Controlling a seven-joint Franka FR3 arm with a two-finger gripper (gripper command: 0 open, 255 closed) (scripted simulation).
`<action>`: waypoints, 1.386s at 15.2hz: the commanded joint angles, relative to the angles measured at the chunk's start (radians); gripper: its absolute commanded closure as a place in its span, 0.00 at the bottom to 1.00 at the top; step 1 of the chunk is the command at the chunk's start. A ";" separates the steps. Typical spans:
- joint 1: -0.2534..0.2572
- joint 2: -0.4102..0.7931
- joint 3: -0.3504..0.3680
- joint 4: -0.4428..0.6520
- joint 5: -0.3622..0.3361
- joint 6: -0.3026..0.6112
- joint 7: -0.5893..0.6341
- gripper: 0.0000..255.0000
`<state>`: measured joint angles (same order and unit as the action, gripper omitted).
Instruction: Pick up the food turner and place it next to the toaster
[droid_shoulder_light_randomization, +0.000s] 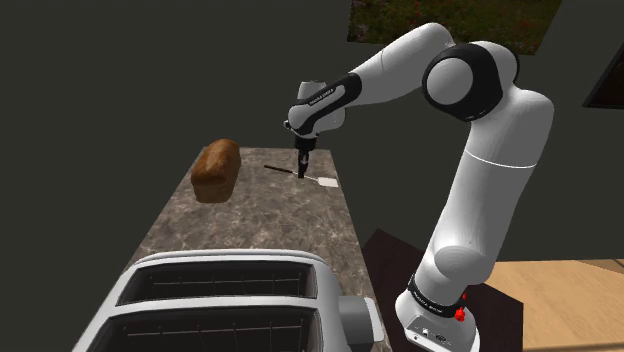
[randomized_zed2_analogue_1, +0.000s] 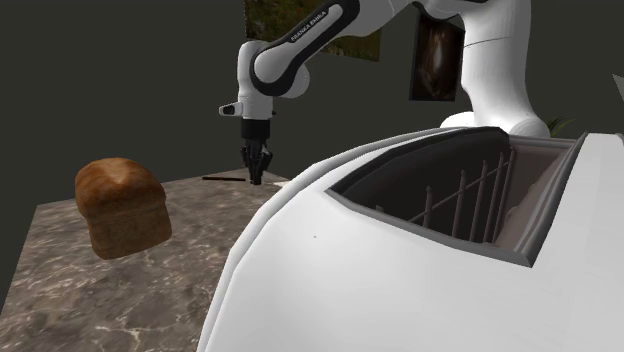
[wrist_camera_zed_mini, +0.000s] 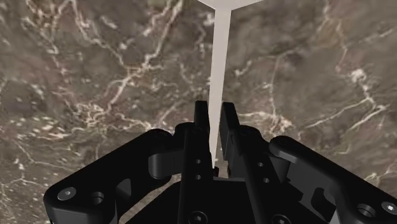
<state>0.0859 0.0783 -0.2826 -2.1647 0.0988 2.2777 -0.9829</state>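
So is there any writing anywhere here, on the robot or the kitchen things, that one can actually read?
"FRANKA EMIKA": white letters along the arm's forearm, second exterior view.
Small marks on the arm's base: too small to read.
The toaster and the loaf carry no text.

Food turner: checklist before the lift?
1. Grasp: gripper shut on food turner handle: ok.
2. Centring: handle sits mid-gripper: ok.
3. Lift-off: turner off the marble counter: cannot tell.
4. Clearance: bread loaf apart from gripper: ok.
5. Drop zone: bare counter by the toaster: ok.
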 joint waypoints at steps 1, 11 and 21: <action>0.000 -0.013 -0.001 0.013 -0.007 -0.026 0.005 1.00; 0.002 -0.074 -0.002 0.084 -0.035 -0.154 0.029 1.00; 0.003 -0.114 0.000 0.176 -0.052 -0.284 0.046 1.00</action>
<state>0.0885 -0.0294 -0.2837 -1.9960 0.0495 2.0076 -0.9400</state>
